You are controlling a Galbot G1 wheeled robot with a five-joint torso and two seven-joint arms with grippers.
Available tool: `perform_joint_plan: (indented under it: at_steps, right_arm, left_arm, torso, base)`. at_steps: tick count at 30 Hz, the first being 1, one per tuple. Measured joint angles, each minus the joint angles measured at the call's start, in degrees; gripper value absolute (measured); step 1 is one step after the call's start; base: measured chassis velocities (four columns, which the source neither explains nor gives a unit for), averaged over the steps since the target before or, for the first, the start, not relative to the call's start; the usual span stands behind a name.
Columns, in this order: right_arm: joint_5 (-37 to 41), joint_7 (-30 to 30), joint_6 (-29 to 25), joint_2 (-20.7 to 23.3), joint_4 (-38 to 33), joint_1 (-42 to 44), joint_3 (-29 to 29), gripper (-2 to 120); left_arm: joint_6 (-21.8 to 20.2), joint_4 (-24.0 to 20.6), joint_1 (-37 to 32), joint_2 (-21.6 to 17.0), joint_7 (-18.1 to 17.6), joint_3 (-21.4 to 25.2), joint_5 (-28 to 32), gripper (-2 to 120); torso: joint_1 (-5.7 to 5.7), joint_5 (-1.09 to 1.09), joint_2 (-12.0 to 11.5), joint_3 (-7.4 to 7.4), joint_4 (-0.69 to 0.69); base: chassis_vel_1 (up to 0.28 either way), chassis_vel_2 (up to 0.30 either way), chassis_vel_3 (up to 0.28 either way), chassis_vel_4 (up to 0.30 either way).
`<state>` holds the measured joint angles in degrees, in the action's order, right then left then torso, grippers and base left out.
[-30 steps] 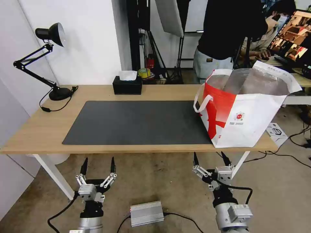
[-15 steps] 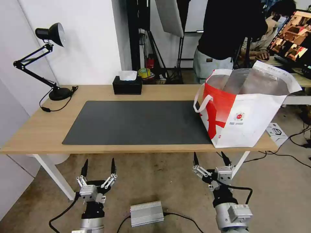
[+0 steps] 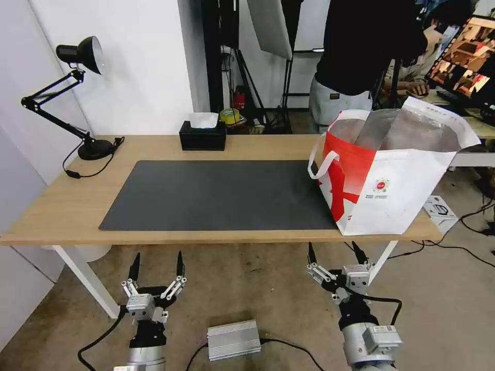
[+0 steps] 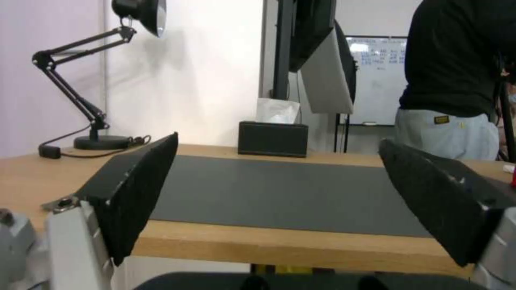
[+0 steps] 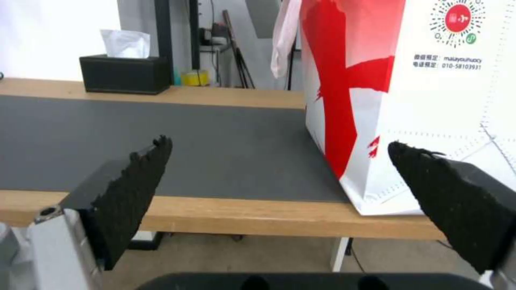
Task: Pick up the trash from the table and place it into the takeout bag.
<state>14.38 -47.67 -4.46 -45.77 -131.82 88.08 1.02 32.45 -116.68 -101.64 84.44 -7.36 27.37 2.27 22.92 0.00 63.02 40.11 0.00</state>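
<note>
nothing has moved since a second ago: my left gripper and right gripper still hang low in the frame, below the table edge, jaws spread and holding nothing. bag stands at right of frame, on the table's end and overlapping the mat. tissue box sits at upper centre, lamp at upper left.

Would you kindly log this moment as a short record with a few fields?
Table: long light-wood tabletop on white legs, bearing a dark grey rectangular mat
Bag: large white and red takeout bag standing open at the table's right end, partly on the mat
Other items: black tissue box and black desk lamp along the far edge
Left gripper: open, below the table's near edge
Right gripper: open, below the bag
</note>
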Motion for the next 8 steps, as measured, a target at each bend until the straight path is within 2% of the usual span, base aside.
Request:
perform_joint_plan:
  at_steps: [8]
  right_arm:
    - [0.00,0.00,0.00,0.00,0.00,0.00,0.00,100]
  left_arm:
    - [-0.05,-0.02,0.00,-0.03,0.00,0.00,0.04,100]
  torso:
    - [0.00,0.00,0.00,0.00,0.00]
  base:
    - [0.000,0.000,0.000,0.000]
